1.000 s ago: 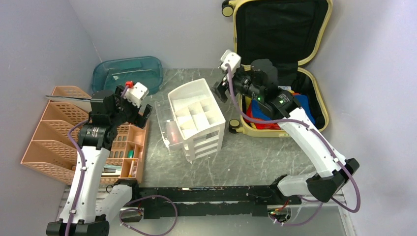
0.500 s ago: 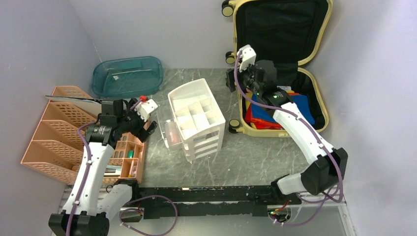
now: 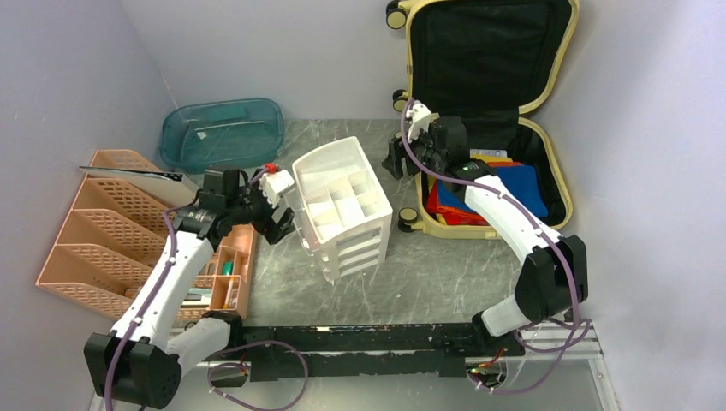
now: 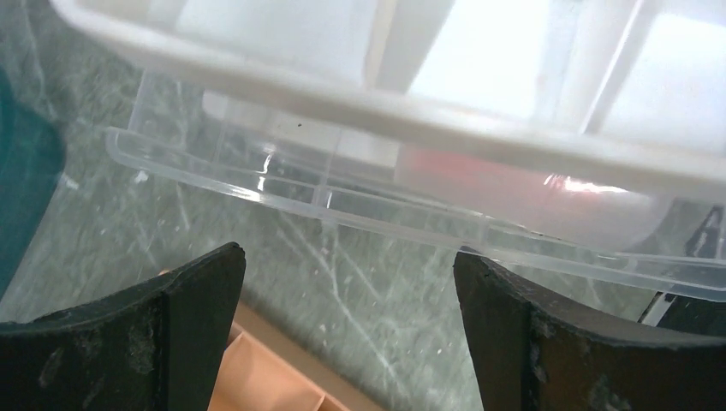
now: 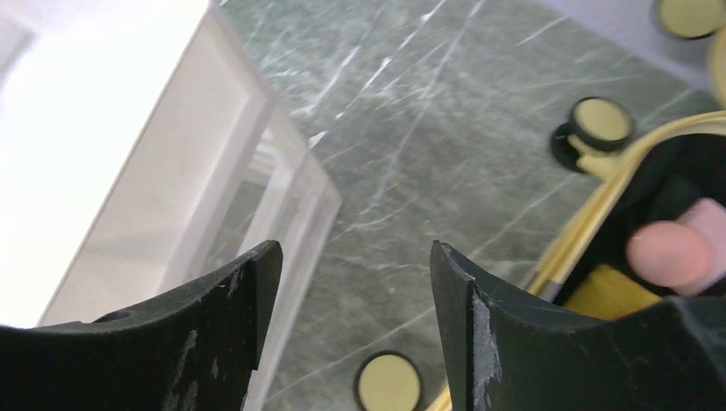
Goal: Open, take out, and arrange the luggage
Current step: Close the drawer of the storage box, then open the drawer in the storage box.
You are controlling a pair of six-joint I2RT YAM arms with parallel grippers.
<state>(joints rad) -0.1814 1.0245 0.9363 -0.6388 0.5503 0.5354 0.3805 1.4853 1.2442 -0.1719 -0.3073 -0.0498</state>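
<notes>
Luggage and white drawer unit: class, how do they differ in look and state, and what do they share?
The luggage is pale yellow with black lining; the drawer unit is white with clear drawers. The luggage lies open, lid upright; the drawer unit stands upright, one drawer pulled out. The luggage holds red and blue items; the drawer unit's top compartments look empty. Both rest on the marbled table.

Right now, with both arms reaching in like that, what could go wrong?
The open left pincer sits right by the pulled-out clear drawer of the white drawer unit; a nudge could shove or tip it. The open, empty right pincer hangs over the table beside the luggage, close to a wheel, and might clip the yellow rim.
</notes>
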